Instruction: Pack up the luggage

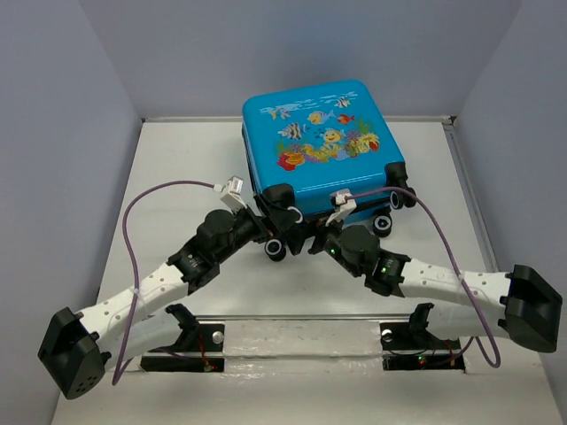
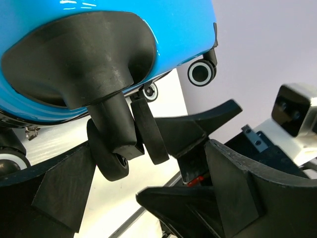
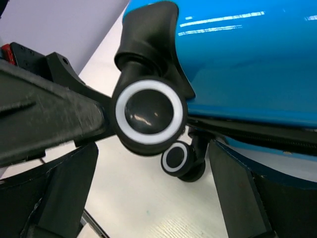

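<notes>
Top external view has the luggage (image 1: pixel 310 173) lying flat at the far middle of the table (image 1: pixel 177 177), its fish print (image 1: pixel 323 133) facing up and its wheel end turned toward my two arms. The shell looks closed. In the right wrist view the seam (image 3: pixel 257 135) between the two halves is a thin dark line with no gap I can see, though I cannot tell whether the zip is drawn all the way round. No clothes or other loose items show anywhere on the table, so I judge the packing done and the case shut; what lies inside is hidden from me. As I read it, my grippers have yet to close on the wheels of the case. My left gripper (image 2: pixel 148 166) is spread wide with one of the wheels (image 1: pixel 276 248) standing edge-on between its fingers, and it grasps nothing, though I cannot tell whether the nearer finger brushes that wheel. My right gripper (image 3: pixel 153 176) is also open, its fingers flanking two wheels with clear space on both sides. By my count there is one suitcase, with two arms and two grippers, neither gripper holding anything. At least three white-ringed wheels show from above, and my wrists cover part of that end, so I cannot fix the full number.
</notes>
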Robot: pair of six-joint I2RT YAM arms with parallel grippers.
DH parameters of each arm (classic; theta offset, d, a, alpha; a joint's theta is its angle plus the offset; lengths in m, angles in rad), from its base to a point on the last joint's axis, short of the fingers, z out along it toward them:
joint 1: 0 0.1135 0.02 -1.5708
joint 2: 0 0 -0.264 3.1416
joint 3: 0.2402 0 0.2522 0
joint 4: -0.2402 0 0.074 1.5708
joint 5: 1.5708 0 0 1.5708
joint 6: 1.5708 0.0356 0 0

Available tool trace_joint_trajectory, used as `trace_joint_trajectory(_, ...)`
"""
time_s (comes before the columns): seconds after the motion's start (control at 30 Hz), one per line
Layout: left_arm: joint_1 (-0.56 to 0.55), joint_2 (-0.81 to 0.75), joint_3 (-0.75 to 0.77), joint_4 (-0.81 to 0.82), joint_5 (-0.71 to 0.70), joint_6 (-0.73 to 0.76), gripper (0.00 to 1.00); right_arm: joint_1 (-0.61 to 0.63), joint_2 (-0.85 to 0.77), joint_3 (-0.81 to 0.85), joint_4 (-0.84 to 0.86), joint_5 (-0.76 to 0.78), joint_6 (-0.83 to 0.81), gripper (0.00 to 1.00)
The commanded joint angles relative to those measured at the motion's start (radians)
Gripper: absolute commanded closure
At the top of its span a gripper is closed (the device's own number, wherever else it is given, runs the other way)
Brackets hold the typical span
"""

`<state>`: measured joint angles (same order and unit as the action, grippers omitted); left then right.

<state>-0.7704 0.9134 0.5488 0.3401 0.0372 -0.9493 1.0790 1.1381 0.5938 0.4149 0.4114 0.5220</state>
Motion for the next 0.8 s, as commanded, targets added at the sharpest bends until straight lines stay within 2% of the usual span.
trace_joint_trajectory(0.0,0.008,-0.024,0.025,0.243,0.020,0.014,0.01,-0.042,0.063,0.113,-0.035,-0.019,-0.085,0.02)
trace_joint_trajectory(0.17,0.011,-0.030,0.016,0.247,0.033,0.014,0.01,-0.105,0.132,0.150,0.077,-0.126,-0.059,0.04)
trace_joint_trajectory(0.3,0.014,-0.045,-0.001,0.249,0.032,0.015,0.02,-0.116,0.196,0.198,0.094,-0.148,-0.033,0.16)
trace_joint_trajectory(0.43,0.017,-0.059,-0.024,0.249,0.026,0.012,0.04,-0.116,0.207,0.181,0.173,-0.154,-0.013,0.17)
trace_joint_trajectory(0.53,0.019,-0.053,-0.036,0.255,0.030,0.009,0.04,-0.116,0.209,0.182,0.211,-0.171,-0.008,0.13)
trace_joint_trajectory(0.6,0.019,-0.050,-0.039,0.257,0.038,0.009,0.05,-0.116,0.215,0.192,0.217,-0.155,-0.008,0.24)
trace_joint_trajectory(0.63,0.019,-0.051,-0.039,0.257,0.039,0.012,0.05,-0.116,0.216,0.193,0.219,-0.136,-0.008,0.37)
trace_joint_trajectory(0.67,0.020,-0.054,-0.043,0.257,0.040,0.012,0.05,-0.116,0.215,0.192,0.219,-0.128,-0.008,0.37)
trace_joint_trajectory(0.77,0.020,-0.090,-0.053,0.177,-0.003,0.058,0.10,-0.116,0.210,0.192,0.213,-0.106,-0.020,0.76)
